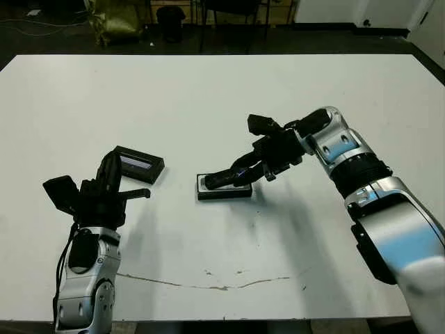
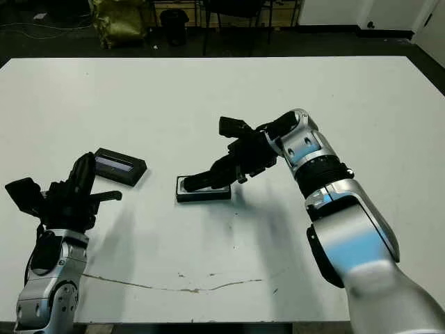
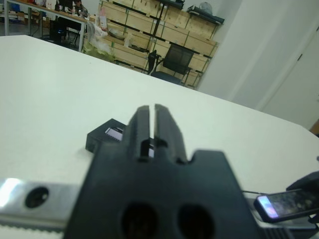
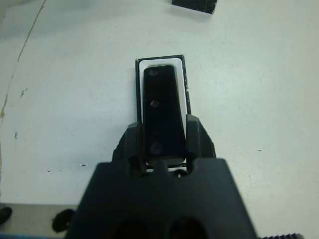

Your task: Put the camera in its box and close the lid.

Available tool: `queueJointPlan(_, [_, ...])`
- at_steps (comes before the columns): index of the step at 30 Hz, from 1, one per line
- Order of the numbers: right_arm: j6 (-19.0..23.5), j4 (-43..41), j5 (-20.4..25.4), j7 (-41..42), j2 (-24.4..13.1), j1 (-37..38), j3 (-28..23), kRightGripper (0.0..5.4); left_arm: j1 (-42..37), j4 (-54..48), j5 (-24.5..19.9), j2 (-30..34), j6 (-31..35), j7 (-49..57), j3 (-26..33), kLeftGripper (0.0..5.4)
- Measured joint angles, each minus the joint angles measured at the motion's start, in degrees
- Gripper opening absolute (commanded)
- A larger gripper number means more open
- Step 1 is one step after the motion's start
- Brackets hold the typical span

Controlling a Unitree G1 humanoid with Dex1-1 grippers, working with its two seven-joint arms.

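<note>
Half done: camera point(image 4: 162, 112) held over the box point(image 4: 185, 84), lid point(image 1: 140, 164) still off.
My right fingers point(image 4: 193, 134) gripped the camera just above the white-lined tray; my left fingers point(image 3: 149, 124) were clenched on nothing, near the lid on the table point(image 1: 222, 90).

Workshop or lab storeroom: stacked wooden crates point(image 3: 149, 35) on shelving, office chair point(image 3: 177, 62), cluttered desks point(image 3: 45, 10), white worktable point(image 1: 208, 97).

The right gripper point(image 1: 221, 181) holds the camera point(image 1: 229, 178) over the box point(image 1: 224, 191); the lid point(image 1: 139, 164) lies near the left gripper point(image 1: 111, 167).
</note>
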Motion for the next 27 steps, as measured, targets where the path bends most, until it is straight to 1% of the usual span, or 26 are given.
queueJointPlan(8, [-0.1,1.5,-0.4,0.1,0.6,0.0,0.2,0.56,0.2,0.0,-0.1,0.0,0.1,0.0,0.0,0.0])
queueJointPlan(27, [-5.2,4.3,-1.6,-1.5,2.6,0.1,0.3,0.56,0.2,0.0,-0.1,-0.1,0.0,-0.1,0.1,0.0])
